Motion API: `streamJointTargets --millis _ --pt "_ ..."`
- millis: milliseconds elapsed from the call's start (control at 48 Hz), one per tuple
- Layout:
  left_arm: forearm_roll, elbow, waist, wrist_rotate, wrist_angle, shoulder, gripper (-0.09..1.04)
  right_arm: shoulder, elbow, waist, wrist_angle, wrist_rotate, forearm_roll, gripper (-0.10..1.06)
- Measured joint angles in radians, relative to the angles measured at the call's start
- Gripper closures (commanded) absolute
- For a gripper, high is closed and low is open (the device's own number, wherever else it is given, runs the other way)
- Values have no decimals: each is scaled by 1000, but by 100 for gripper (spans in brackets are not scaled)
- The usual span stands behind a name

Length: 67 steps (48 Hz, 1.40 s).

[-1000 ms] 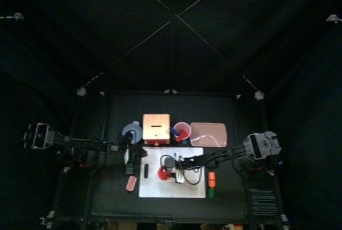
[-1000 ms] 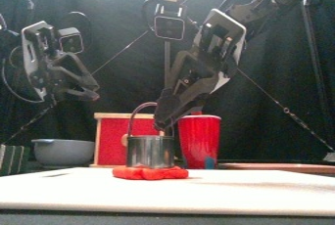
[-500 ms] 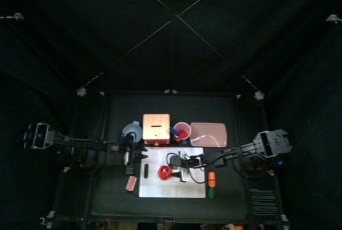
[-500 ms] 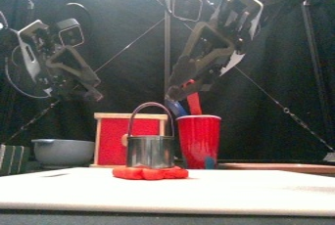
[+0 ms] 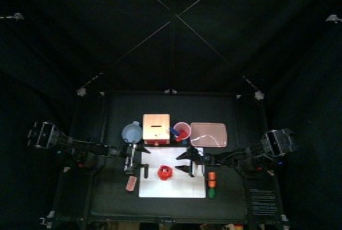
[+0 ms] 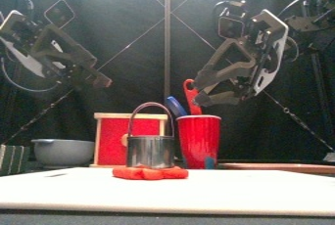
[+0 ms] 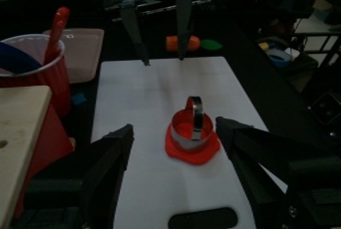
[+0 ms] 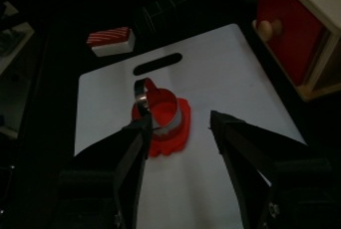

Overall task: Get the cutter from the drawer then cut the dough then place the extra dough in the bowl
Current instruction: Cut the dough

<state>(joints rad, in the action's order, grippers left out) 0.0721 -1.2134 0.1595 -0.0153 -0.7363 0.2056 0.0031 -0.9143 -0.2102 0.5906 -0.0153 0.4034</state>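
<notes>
Dough [image 6: 149, 173], red and flat, lies on the white cutting board [image 6: 249, 192] a little left of its middle. The round metal cutter [image 6: 151, 149] stands upright on the dough, its wire handle arching over the ring. Neither arm touches either one. The left gripper [image 6: 94, 75] hangs high over the board's left edge with its jaws spread wide (the left wrist view shows them far apart on either side of the dough, holding nothing). The right gripper [image 6: 207, 90] hangs raised to the right of the cutter. Its jaws also stand apart and empty, and the right wrist view frames the cutter and dough between them. Behind the board stands the pale wooden box [image 6: 131, 126], its red drawer front facing forward just behind the cutter. The blue-grey bowl [image 6: 62, 151] sits to the box's left, and from the front I cannot tell what is inside it. The red cup [image 6: 199, 141] stands to the box's right, with a blue and a red toy knife [image 6: 190, 92] sticking out of it. The pink tray [image 5: 209, 133] lies flat beyond the board's right back corner. A small orange and green toy [image 5: 211, 181] rests just off the board's right edge, and a red toy [image 5: 130, 184] just off its left.
</notes>
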Motion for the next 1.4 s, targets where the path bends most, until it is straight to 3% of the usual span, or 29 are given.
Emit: streamJointTargets --millis 208,458,1208,1396 --pt "213 61 110 -107 -137 -192 -4 66 17 -15 21 6 0 12" --pt "276 166 161 -124 -199 -371 -4 104 61 -28 21 12 -23 12" --pt "276 227 163 -123 -242 -428 -3 176 129 -29 21 12 -44 15" --pt "278 227 166 -121 -242 -430 7 179 135 -29 -5 12 -44 21"
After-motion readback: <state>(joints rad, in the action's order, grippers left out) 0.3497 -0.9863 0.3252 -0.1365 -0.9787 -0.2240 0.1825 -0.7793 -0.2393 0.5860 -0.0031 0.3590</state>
